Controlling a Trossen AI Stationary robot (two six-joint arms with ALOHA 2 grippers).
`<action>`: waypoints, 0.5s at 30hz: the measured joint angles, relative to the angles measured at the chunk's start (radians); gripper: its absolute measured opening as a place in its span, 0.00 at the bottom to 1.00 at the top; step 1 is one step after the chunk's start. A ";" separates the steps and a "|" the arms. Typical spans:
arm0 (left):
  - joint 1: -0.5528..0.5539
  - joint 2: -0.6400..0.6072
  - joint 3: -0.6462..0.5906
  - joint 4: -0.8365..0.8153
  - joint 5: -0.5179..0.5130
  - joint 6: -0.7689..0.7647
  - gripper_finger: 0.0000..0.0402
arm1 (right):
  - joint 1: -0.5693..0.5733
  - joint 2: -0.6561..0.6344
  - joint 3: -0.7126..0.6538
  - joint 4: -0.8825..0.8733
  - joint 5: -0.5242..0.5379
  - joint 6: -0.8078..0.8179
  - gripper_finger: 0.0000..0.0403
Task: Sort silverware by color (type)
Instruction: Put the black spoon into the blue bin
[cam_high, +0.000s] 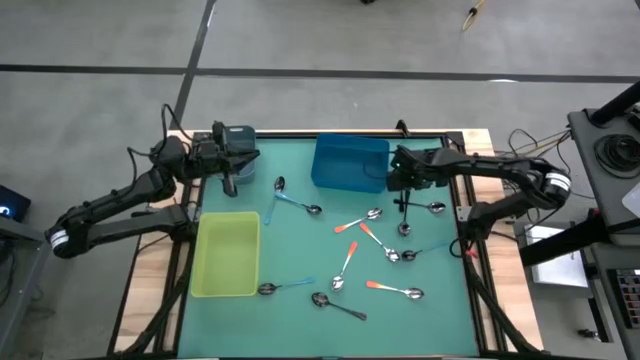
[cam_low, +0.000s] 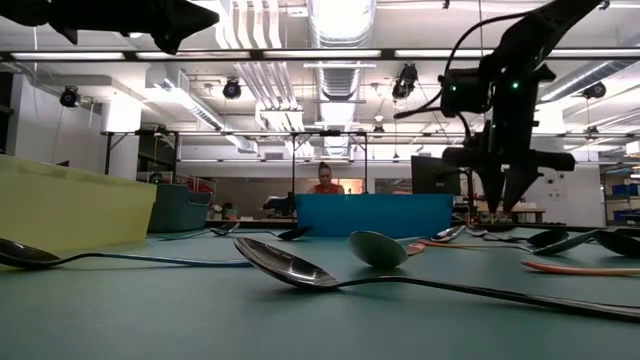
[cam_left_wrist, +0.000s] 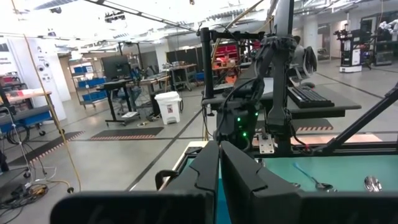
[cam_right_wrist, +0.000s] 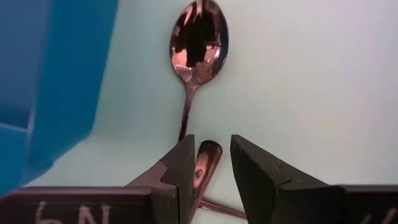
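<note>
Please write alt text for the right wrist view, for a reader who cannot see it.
The right gripper points down at the green table, its two dark fingers open on either side of the handle end of an all-dark metal spoon. A blue bin stands beside the spoon.

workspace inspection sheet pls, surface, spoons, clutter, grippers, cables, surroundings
surface: green mat on a wood-edged table.
job's things: spoons scattered on the mat, orange, light blue and dark handles; a dark spoon lies under the right gripper.
bins: yellow-green bin, blue bin, grey bin; contents not visible.
clutter: nothing seen.
grippers: right gripper part open, straddling a dark spoon handle; left gripper shut, over the grey bin.
cables: bundles beside the table's right edge.
surroundings: open lab; a person seated behind the blue bin.
</note>
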 joint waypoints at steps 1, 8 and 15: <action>0.000 0.002 0.000 0.000 0.000 0.001 0.00 | 0.000 0.007 0.000 0.001 0.000 0.000 0.24; 0.000 0.008 0.000 0.000 -0.005 0.015 0.00 | 0.000 0.047 0.000 0.023 -0.008 -0.002 0.27; 0.000 0.008 0.000 0.000 -0.005 0.019 0.00 | 0.000 0.075 0.001 0.049 -0.007 -0.017 0.41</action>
